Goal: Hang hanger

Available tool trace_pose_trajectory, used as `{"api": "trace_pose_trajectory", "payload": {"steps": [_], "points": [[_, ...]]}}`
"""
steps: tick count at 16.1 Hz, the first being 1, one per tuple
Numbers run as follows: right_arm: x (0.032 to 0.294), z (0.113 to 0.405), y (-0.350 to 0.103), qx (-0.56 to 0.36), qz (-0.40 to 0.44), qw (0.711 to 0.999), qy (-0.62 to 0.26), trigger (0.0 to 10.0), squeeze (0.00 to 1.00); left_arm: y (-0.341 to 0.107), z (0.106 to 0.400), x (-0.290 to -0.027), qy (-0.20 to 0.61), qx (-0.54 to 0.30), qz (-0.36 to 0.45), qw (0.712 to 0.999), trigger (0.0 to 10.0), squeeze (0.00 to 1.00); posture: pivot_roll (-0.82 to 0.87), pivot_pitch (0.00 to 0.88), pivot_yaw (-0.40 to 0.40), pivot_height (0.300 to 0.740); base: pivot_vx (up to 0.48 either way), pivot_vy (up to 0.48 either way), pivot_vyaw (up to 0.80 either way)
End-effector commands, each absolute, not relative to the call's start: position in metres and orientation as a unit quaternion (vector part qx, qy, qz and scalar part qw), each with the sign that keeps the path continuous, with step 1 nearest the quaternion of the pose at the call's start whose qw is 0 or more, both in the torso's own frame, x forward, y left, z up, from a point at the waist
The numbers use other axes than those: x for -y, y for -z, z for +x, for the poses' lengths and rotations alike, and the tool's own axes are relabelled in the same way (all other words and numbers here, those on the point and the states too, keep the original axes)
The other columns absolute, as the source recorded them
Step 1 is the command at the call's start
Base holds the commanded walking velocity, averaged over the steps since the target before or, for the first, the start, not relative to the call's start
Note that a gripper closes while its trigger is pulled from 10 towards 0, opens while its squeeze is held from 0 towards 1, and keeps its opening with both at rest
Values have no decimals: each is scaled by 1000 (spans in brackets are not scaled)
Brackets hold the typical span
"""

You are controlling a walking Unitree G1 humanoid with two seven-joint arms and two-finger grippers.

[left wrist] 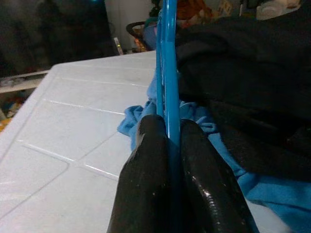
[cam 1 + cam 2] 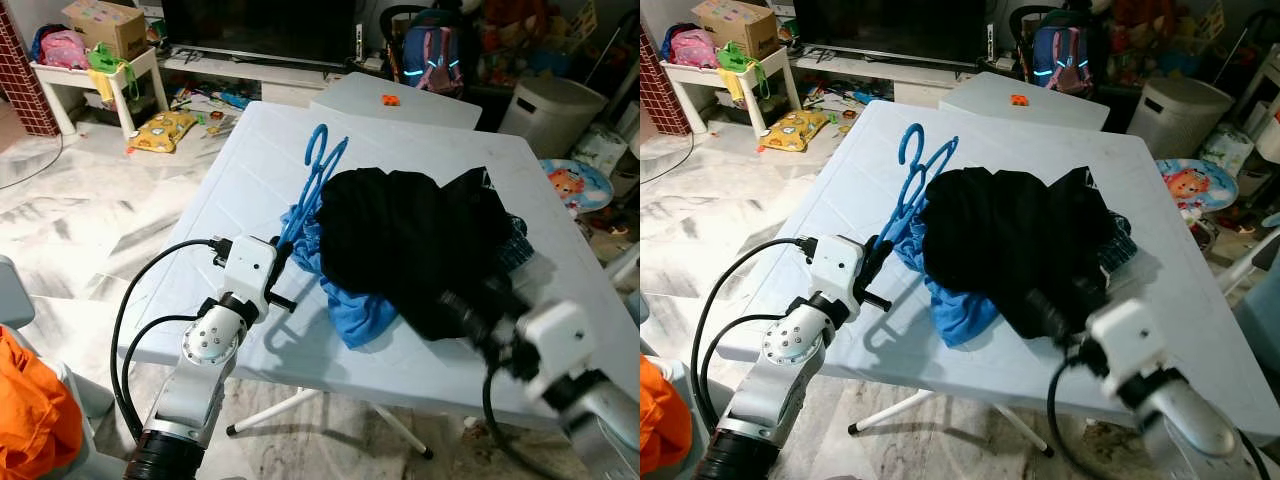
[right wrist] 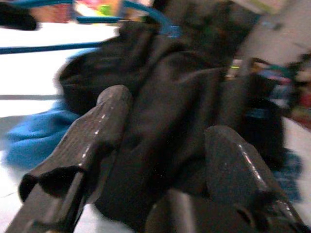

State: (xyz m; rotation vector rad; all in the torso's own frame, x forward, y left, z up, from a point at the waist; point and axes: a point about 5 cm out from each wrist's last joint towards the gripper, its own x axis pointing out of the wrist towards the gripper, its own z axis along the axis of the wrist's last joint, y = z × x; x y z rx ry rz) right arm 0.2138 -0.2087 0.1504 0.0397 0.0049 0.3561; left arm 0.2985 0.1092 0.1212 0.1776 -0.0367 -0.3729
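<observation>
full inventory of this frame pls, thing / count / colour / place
table: 1, white, centre, holds the laundry
hangers: count unclear, blue, held over the table left of the clothes, hooks pointing away
black garment: 1, black, heaped mid-table
blue garment: 1, blue, under the black one, near edge
second table: 1, white, behind, small orange thing on it
backpack: 1, dark with pink, at the back right of centre
bin: 1, white, far right
cardboard box: 1, brown, on a white stand far left
orange cloth: 1, bottom left corner
left gripper: 1, black fingers shut on a hanger bar
right gripper: 1, black fingers open around the black garment
</observation>
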Motion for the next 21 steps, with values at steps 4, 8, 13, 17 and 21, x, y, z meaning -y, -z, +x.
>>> {"api": "trace_pose_trajectory", "payload": {"steps": [4, 8, 13, 17, 21], "points": [[214, 222, -147, 11, 34, 995, -90, 10000, 1000, -133, 300, -104, 187, 55, 105, 975, 10000, 0, 62, 0, -65, 740, 0, 0, 0], [214, 224, -146, 5, 30, 996, -80, 10000, 1000, -134, 301, -102, 189, 57, 106, 975, 10000, 0, 59, 0, -62, 740, 0, 0, 0], [218, 224, -150, 25, 43, 998, -47, 10000, 1000, -135, 301, -99, 192, 59, 106, 974, 10000, 0, 49, 0, -56, 740, -102, 0, 0], [232, 222, -145, 32, 54, 997, 46, 10000, 0, -133, 301, -100, 194, 55, 110, 973, 10000, 0, 48, 0, -49, 740, -264, 0, 0], [238, 215, -135, 29, 59, 989, 129, 10000, 0, -130, 302, -99, 201, 46, 111, 972, 10000, 0, 36, 0, -23, 740, -268, 0, 0]]}}
